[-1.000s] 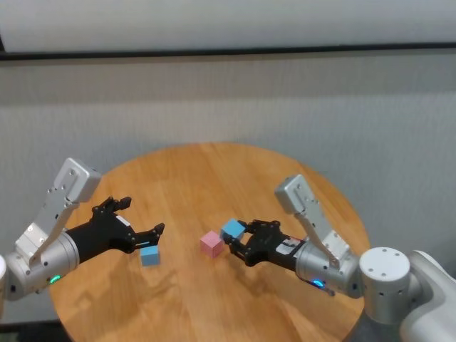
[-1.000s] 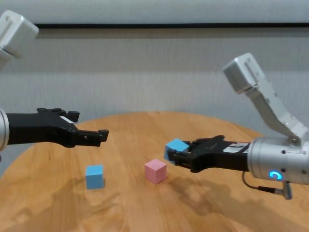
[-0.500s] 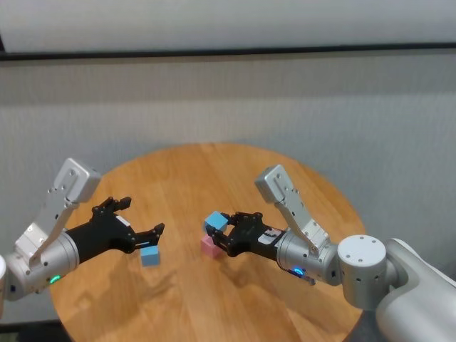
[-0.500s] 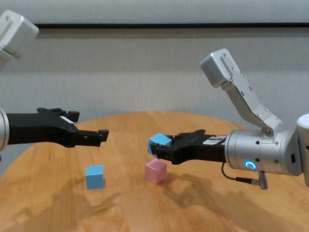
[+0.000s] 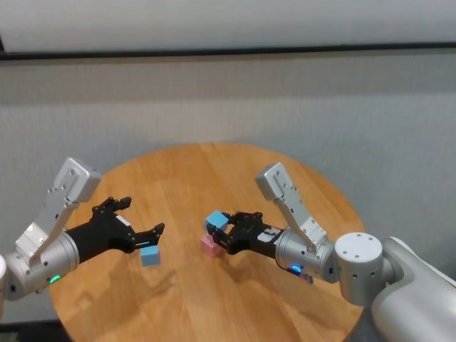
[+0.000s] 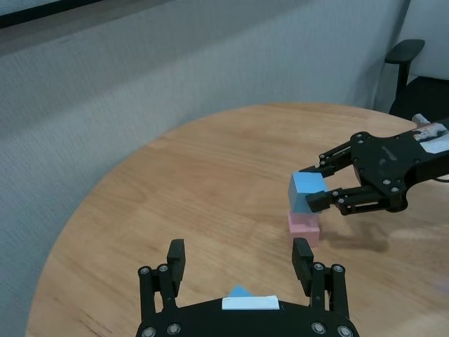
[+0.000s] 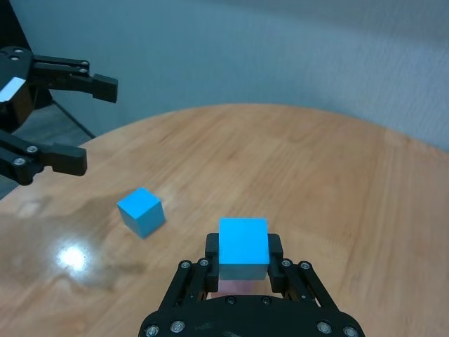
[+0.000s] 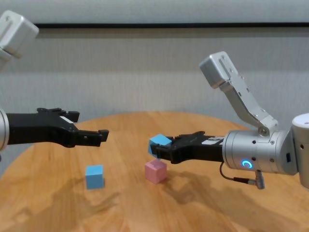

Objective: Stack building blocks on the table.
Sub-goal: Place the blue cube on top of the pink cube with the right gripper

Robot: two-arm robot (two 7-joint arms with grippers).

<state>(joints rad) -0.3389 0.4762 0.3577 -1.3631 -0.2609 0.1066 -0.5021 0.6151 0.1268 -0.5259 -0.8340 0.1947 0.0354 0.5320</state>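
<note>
My right gripper (image 8: 157,151) is shut on a light blue cube (image 8: 159,143) and holds it tilted just above the pale pink cube (image 8: 156,171), which sits mid-table. From the right wrist view the held cube (image 7: 243,248) covers nearly all of the pink one. The second light blue cube (image 8: 94,176) lies on the table (image 8: 130,212) to the left. My left gripper (image 8: 91,124) hovers open and empty above it, and the left wrist view shows that cube (image 6: 240,291) below the open fingers (image 6: 175,253).
The round wood table's edge (image 5: 214,147) curves well behind the cubes, with a grey wall beyond. A dark office chair (image 6: 408,53) stands off the table's far side in the left wrist view.
My right gripper carried the blue cube leftward from beside the pink cube to just above it. The left arm and the other blue cube have not moved.
</note>
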